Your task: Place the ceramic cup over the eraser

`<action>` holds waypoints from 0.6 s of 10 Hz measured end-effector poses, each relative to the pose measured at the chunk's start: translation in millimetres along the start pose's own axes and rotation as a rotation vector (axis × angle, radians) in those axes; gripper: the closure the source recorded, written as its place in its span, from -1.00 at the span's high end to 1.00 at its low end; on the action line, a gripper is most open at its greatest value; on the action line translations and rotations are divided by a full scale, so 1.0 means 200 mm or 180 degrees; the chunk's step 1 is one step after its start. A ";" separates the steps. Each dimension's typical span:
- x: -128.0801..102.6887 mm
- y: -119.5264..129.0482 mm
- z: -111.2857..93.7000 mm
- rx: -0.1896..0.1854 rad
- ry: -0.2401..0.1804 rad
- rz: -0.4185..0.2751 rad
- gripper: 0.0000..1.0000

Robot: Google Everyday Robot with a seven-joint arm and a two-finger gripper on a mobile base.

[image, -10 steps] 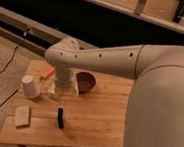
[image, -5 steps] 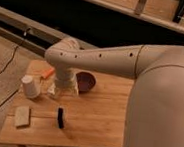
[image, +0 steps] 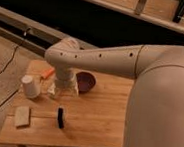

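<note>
The white ceramic cup [image: 30,86] stands on the left side of the wooden table [image: 94,123]. Nearer the front edge, right of the cup, the small black eraser [image: 60,118] lies on the wood. My gripper [image: 63,90] hangs from the bent arm well above the table, between the cup and a maroon bowl, about a hand's width right of the cup and behind the eraser. Its fingers stand open and hold nothing.
A dark maroon bowl [image: 86,81] sits right behind the gripper. A flat tan block [image: 22,116] lies at the front left corner. An orange object [image: 47,73] lies at the back left. My large white arm covers the table's right side.
</note>
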 end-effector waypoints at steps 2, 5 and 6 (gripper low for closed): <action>0.00 0.00 0.00 0.0000 0.0000 0.0000 0.30; -0.04 0.02 0.00 -0.0002 -0.0036 -0.0047 0.30; -0.07 0.07 -0.01 -0.0023 -0.0057 -0.0119 0.30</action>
